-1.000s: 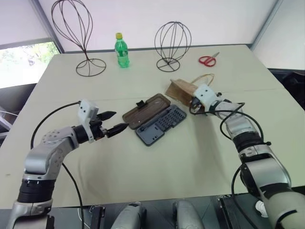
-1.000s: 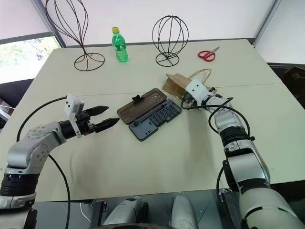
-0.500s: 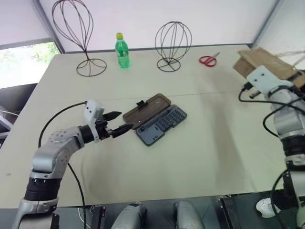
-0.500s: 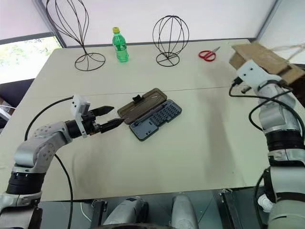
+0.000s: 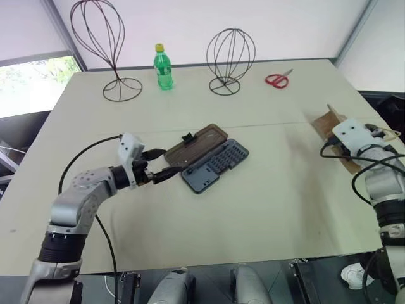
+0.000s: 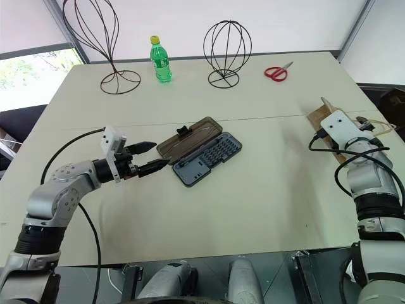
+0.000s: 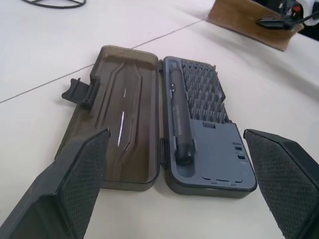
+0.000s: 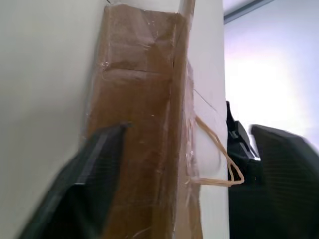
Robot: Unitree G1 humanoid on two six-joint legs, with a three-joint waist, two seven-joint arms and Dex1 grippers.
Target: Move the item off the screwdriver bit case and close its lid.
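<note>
The screwdriver bit case (image 5: 215, 166) lies open at the table's middle, nothing resting on it. Its blue-grey tray holds rows of bits and a driver (image 7: 180, 124). The smoky-brown lid (image 5: 196, 145) lies flat beside the tray, latch tab (image 7: 79, 92) on its outer edge. My left gripper (image 5: 161, 163) is open, level with the table, its fingertips just short of the lid's near end. The item, a tan paper bag (image 6: 319, 117) with string handles (image 8: 219, 159), lies by the table's right edge. My right gripper (image 8: 189, 169) is open, its fingers (image 8: 94, 184) wide apart either side of the bag.
Two wire head-shaped stands (image 5: 115, 50) (image 5: 231, 60) and a green bottle (image 5: 162, 66) stand along the far edge. Red-handled scissors (image 5: 276, 80) lie at the far right. The table's right edge (image 5: 380, 136) runs close beside the bag.
My right arm carried the bag from beside the case, up and out to the right, set it down by the table's edge, and its fingers opened. The left gripper edged slightly toward the lid.
</note>
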